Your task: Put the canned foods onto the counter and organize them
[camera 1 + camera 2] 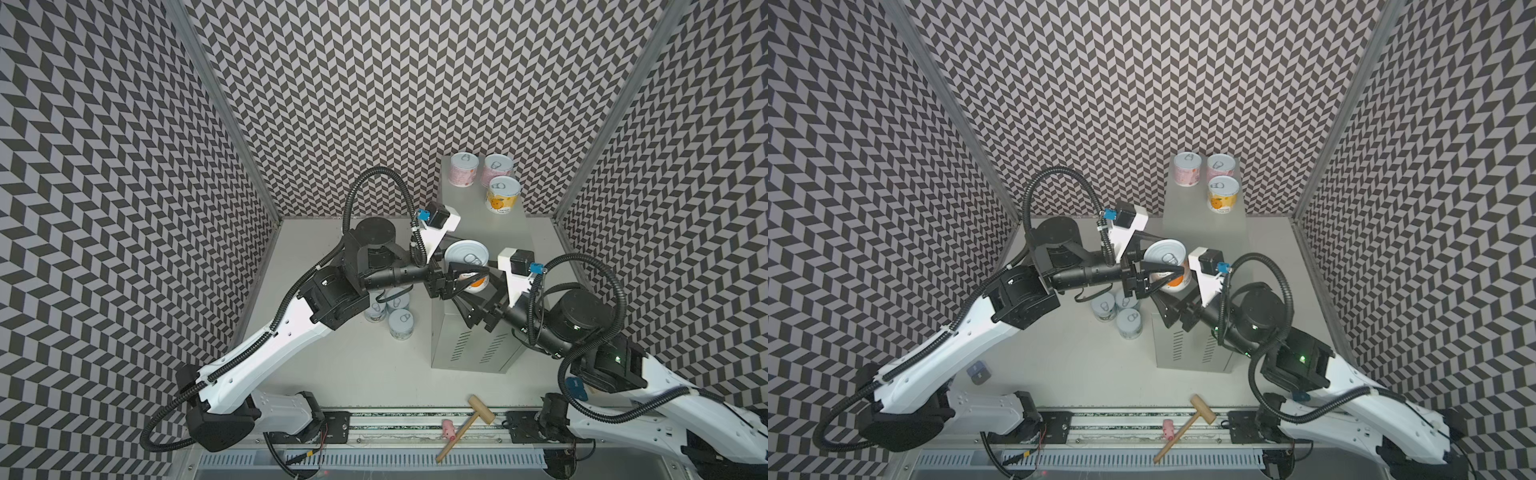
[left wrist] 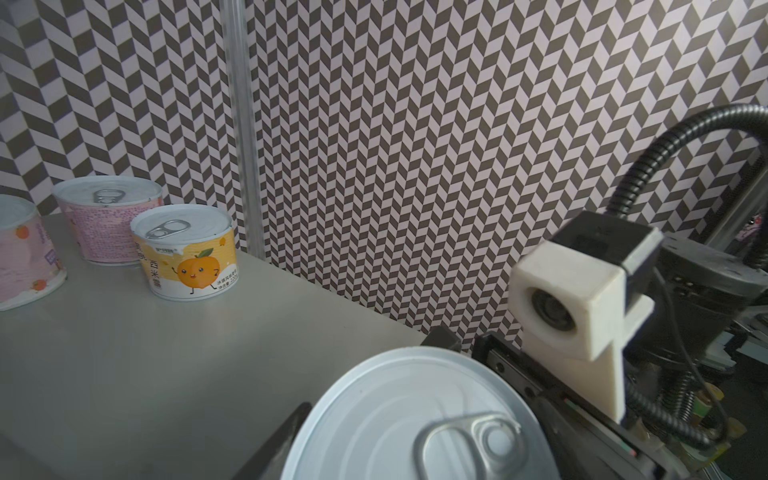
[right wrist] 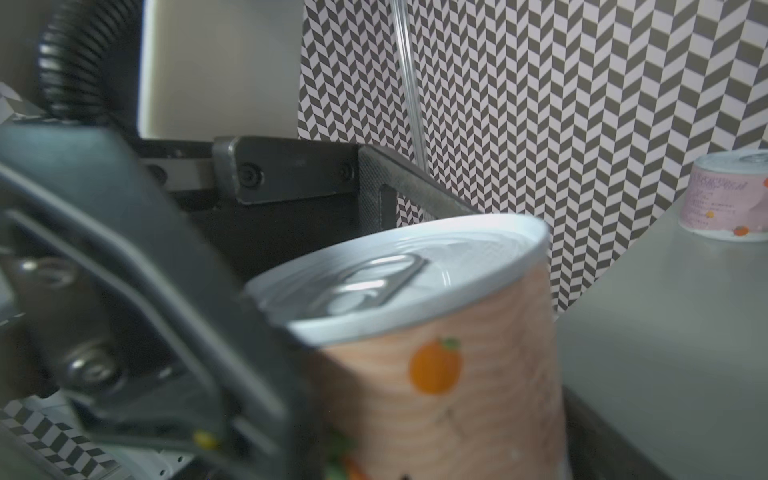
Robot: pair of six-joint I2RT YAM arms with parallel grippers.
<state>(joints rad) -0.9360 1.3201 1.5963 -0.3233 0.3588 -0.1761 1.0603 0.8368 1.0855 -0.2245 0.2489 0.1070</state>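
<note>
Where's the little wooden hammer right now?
In a top view the wooden hammer lies at the near edge, a little right of the middle, slanting across the silver-grey rail, with a small pink toy right beside its handle.

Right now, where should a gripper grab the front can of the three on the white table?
Its curved side wall, just under the lid rim. The front can stands upright with two cans crowding behind and the counter beside it, so coming from the open near side looks safest.
</note>
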